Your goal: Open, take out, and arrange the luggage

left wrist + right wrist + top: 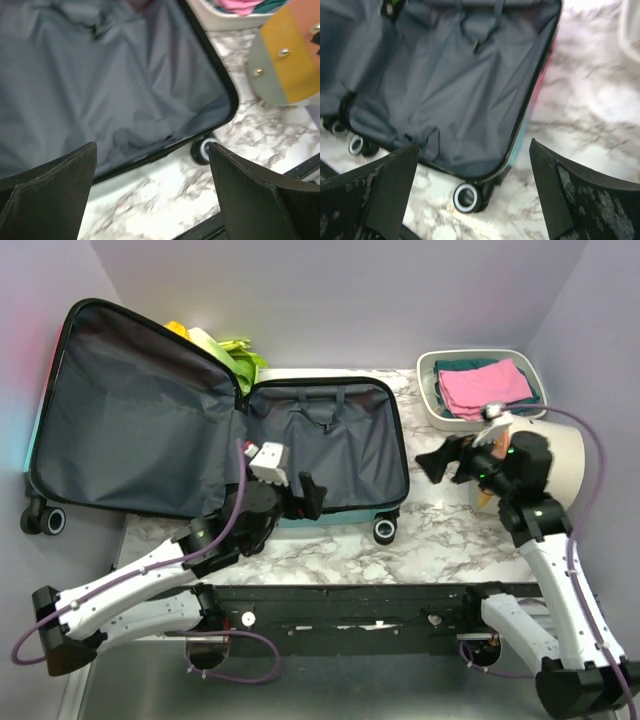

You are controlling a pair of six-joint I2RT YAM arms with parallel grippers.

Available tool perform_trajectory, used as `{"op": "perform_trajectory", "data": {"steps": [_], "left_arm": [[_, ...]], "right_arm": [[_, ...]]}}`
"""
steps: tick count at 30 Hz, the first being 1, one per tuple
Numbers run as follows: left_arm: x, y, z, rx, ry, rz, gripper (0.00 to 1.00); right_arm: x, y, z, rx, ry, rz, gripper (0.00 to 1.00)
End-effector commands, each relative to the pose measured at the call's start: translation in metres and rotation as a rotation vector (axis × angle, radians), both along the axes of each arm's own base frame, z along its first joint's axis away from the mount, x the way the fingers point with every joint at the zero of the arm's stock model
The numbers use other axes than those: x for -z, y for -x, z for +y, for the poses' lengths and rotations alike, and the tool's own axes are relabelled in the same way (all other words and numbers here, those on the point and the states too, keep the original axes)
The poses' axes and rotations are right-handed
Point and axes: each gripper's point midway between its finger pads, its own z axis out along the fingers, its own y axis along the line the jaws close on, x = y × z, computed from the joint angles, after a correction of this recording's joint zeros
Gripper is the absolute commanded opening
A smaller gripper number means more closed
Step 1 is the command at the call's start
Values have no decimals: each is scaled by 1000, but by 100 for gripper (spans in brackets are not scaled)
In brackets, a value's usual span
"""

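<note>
A: Grey lining, top view: suitcase (320, 440) lies wide open on the marble table (450, 535), lid half to the left.
B: Left gripper (300, 500)?
A: At the suitcase's near edge, fingers spread, holding nothing. Right gripper (437, 465) sits just right of the suitcase, in front of the white tray (426, 390) of folded cloths (485, 388).
B: Left wrist view?
A: Fingers apart above the lining's near corner; a wheel (202, 150) just below it.
B: Right wrist view?
A: Fingers apart, empty; lining and a wheel show between them.
</note>
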Motion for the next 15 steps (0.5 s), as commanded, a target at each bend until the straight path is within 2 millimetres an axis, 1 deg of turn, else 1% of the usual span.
{"op": "perform_trajectory", "data": {"steps": [1, 2, 3, 4, 5, 6, 7, 9, 10, 11, 12, 13, 15], "left_arm": [[39, 11, 50, -164, 33, 84, 99], [35, 14, 57, -179, 72, 78, 99], [41, 15, 61, -188, 70, 85, 99], [56, 19, 66, -190, 35, 102, 99], [59, 21, 70, -193, 35, 103, 99], [63, 19, 77, -227, 28, 101, 99], [72, 20, 83, -246, 6, 107, 99], [74, 19, 94, -287, 1, 97, 99], [79, 19, 97, -294, -7, 98, 99], [77, 20, 100, -301, 9, 90, 99], [76, 18, 102, -317, 15, 78, 99], [78, 18, 104, -324, 16, 71, 99], [75, 18, 107, -330, 26, 58, 99]], "right_arm": [[60, -11, 17, 32, 60, 86, 100], [70, -12, 24, 14, 68, 108, 100], [93, -14, 25, 18, 86, 161, 100], [102, -15, 26, 24, 80, 172, 100], [97, -24, 27, 41, 57, 119, 100], [105, -27, 22, 76, 53, 112, 100], [118, -24, 20, 93, 43, 119, 100], [114, -26, 20, 96, 25, 50, 100], [124, -20, 20, 85, 26, 41, 100], [124, -19, 19, 83, 28, 16, 100], [118, -22, 17, 97, 18, -27, 100], [118, -20, 16, 102, 14, -41, 100], [118, -18, 7, 146, 28, -59, 100]]}}
